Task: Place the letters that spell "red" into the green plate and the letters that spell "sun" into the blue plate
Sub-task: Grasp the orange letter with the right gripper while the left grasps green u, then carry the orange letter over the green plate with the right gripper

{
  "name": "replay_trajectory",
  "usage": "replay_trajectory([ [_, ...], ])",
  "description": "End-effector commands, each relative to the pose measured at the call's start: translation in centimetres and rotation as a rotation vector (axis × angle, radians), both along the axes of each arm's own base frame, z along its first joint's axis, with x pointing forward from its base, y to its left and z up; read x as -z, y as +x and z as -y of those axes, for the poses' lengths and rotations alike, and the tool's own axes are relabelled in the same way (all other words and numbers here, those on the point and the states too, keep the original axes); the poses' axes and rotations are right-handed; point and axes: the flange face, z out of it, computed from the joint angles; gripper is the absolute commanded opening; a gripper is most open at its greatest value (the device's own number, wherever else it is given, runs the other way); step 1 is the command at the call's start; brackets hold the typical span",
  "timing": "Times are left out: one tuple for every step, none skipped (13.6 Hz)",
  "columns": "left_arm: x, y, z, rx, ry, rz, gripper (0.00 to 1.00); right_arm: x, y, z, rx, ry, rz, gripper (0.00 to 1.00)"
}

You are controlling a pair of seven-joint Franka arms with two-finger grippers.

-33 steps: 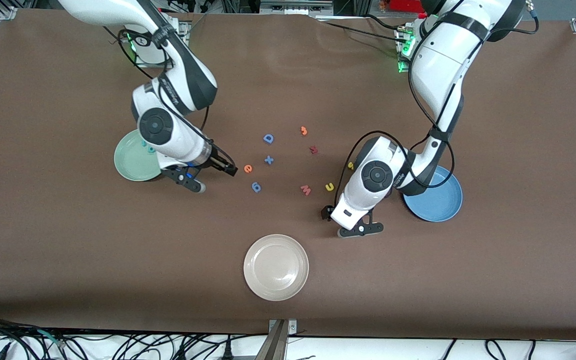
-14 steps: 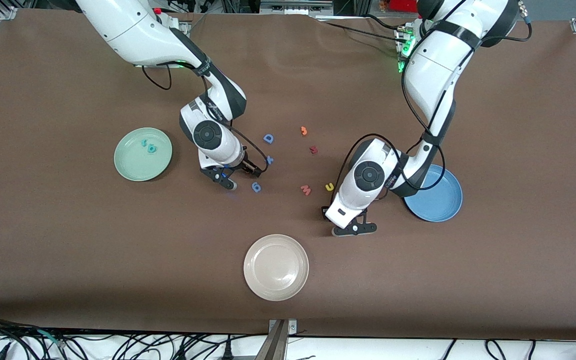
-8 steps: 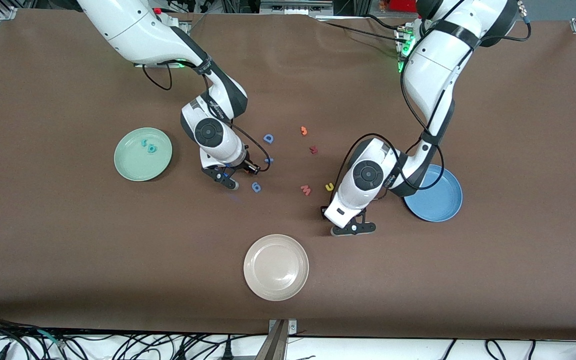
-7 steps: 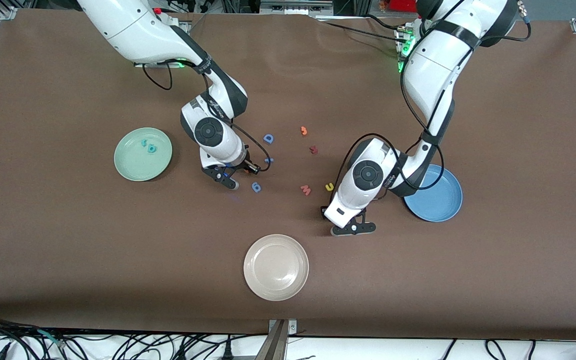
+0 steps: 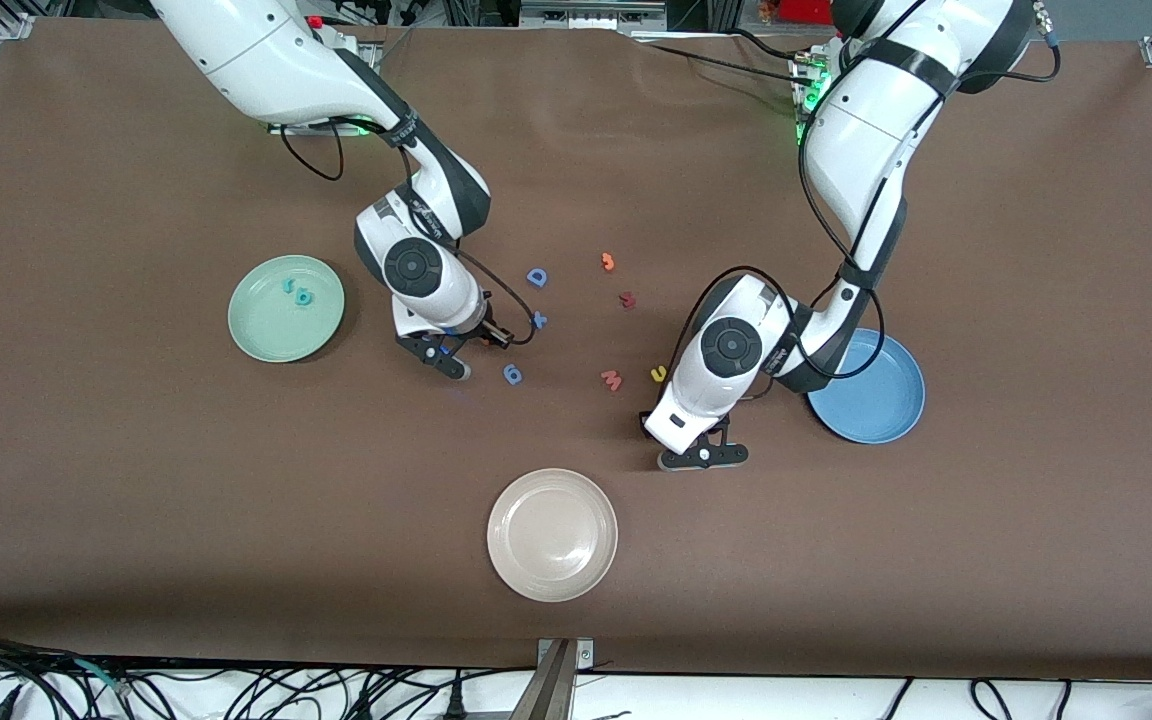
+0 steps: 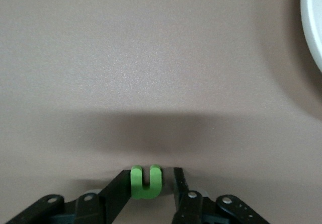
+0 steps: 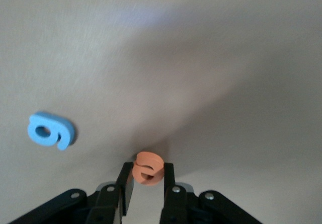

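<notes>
The right gripper [image 7: 144, 181] pinches the tiny orange foam "e" [image 7: 147, 167] mid-table; a thin hold could drop it short of the pale green plate [image 5: 261, 335]. The left gripper [image 6: 153, 186], jaws not fully closed, straddles the green foam "n" [image 6: 146, 181] near the blue plate [image 5: 881, 415].

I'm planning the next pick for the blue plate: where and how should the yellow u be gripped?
Grip the yellow u across its two outer sides, coming straight down from above. It lies flat on the table, thin, so only its edges offer hold. The pink w lies close beside it, so keep the fingers narrow.
</notes>
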Motion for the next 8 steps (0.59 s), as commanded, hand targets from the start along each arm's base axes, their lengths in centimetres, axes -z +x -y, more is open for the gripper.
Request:
replay_trajectory([
  [2.0,-0.5,-0.2,0.004,0.038,-0.014,0.40,-4.8,1.2,2.8,-0.029,-0.042,0.000,0.06],
  [2.0,-0.4,-0.3,0.003,0.039,-0.013,0.39,-6.1,1.7,3.9,-0.043,-0.049,-0.004,0.06],
  [2.0,-0.4,-0.3,0.004,0.040,-0.013,0.39,-7.4,2.1,5.2,-0.062,-0.055,-0.007,0.06],
  [2.1,-0.4,-0.3,0.003,0.039,-0.013,0.38,-8.4,2.3,6.2,-0.088,-0.063,-0.019,0.06],
  [2.1,-0.4,-0.4,0.002,0.040,-0.013,0.38,-9.4,2.7,7.6,-0.113,-0.068,-0.032,0.06],
  [2.1,-0.3,-0.5,0.000,0.040,-0.013,0.38,-10.3,3.0,9.0,-0.139,-0.067,-0.041,0.05],
  [2.2,-0.3,-0.6,-0.001,0.040,-0.013,0.36,-11.1,3.5,10.8,-0.155,-0.077,-0.051,0.06],
  [2.2,-0.2,-0.7,-0.002,0.039,-0.010,0.36,-12.1,3.9,12.2,-0.174,-0.081,-0.056,0.06],
])
